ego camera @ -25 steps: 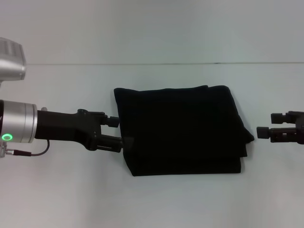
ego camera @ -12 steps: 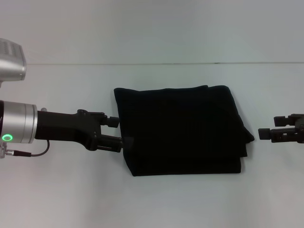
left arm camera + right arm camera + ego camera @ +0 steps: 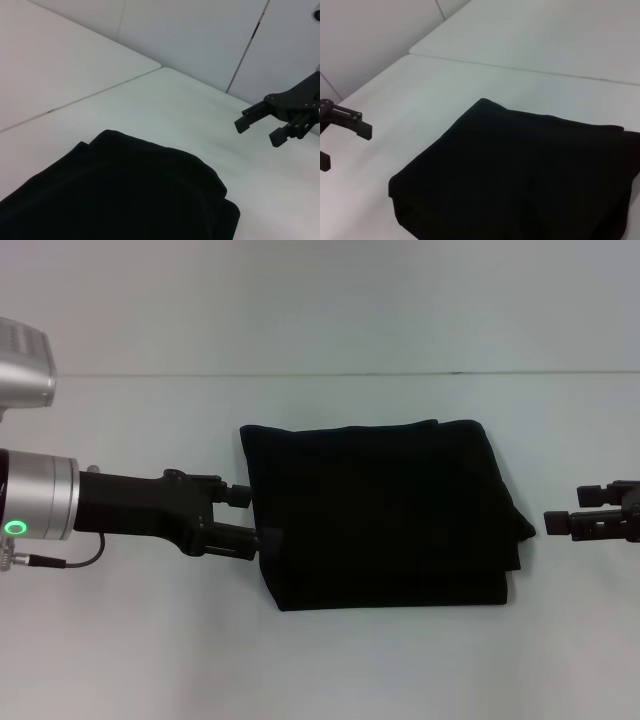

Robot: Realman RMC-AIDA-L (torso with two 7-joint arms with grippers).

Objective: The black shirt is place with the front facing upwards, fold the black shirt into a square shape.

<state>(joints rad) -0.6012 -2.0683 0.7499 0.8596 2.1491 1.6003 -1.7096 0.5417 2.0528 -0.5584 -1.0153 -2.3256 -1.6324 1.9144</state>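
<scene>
The black shirt [image 3: 380,515] lies folded into a roughly square, layered bundle in the middle of the white table [image 3: 380,670]. Its lettering and neck label are hidden. My left gripper [image 3: 250,515] is open at the shirt's left edge, its lower finger [image 3: 245,538] above the cloth. My right gripper [image 3: 563,508] is open and empty, a little off the shirt's right edge. The shirt also shows in the left wrist view [image 3: 125,195], with the right gripper [image 3: 257,132] beyond it. It shows in the right wrist view [image 3: 520,175] too, with the left gripper [image 3: 345,147] beside its corner.
The table's far edge [image 3: 320,374] meets another white table top behind the shirt. Bare white table surface lies in front of the shirt and on both sides.
My right gripper has barely moved, staying just off the shirt's right edge. The left arm and the shirt have not moved.
</scene>
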